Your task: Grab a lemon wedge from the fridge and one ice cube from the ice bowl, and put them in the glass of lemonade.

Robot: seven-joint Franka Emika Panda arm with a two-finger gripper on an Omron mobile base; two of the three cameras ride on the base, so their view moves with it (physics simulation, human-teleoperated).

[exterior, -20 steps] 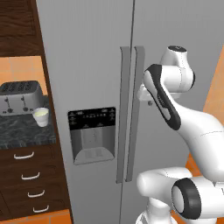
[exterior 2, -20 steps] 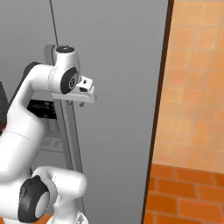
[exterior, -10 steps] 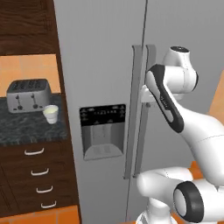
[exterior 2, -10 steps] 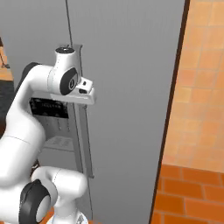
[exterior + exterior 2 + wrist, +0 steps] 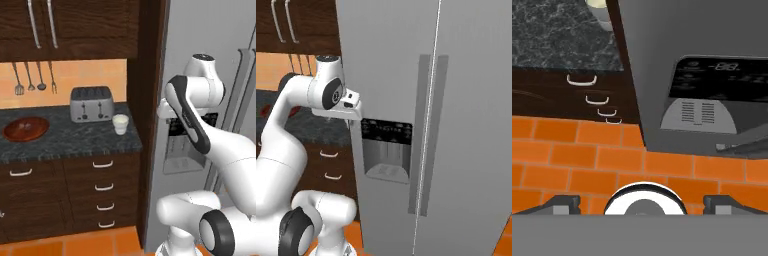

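Lemonade glass [image 5: 120, 123] is sitting on the counter [image 5: 75, 142] beside the toaster [image 5: 91, 104] while the tool [image 5: 641, 202] is hanging wide, empty, before the fridge [image 5: 456, 125].

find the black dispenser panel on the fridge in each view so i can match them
Left base view: dispenser panel at middle right, mostly hidden behind the arm.
Right base view: dispenser panel at centre, in full view on the left door.
Hand view: dispenser panel at upper right, seen tilted.
Shared landmark: the fridge and its grey door.
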